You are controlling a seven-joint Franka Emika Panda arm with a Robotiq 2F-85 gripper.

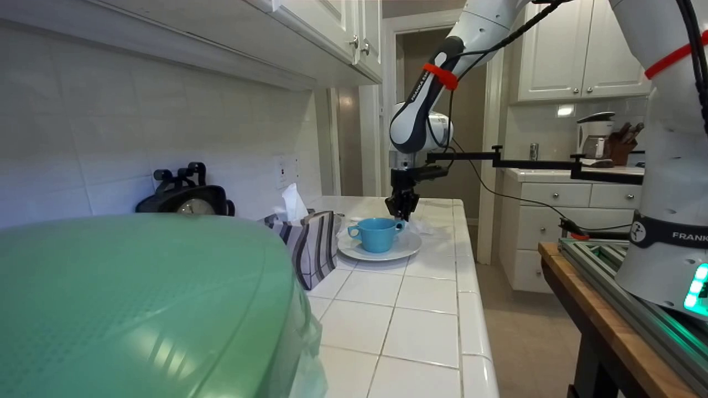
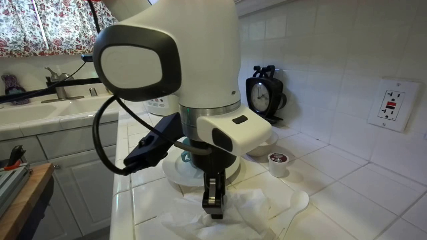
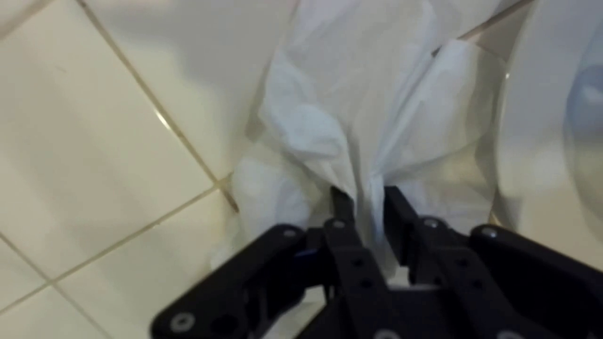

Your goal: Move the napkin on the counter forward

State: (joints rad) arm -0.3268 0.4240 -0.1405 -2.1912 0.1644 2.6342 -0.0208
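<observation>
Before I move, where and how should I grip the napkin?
Probably by the raised fold of the napkin, pinched from above: it stands as a ridge between the fingers, while the outer parts spread flatter, one edge beside the plate.

That napkin [image 2: 248,211] there is plain white, the gripper [image 3: 367,202] black, the cup [image 1: 377,237] sky blue, the plate [image 1: 406,250] white. The white counter [image 1: 423,334] has a darker grid. Over here, dark grey stripes mark the pale tissue box [image 1: 318,246]; the dome [image 1: 144,287] is green.

On the tiled worktop [image 3: 118,155], the black pincer [image 3: 368,202] straddles gathered folds of white napkin [image 3: 348,108] beside a pale plate [image 3: 530,155].
</observation>
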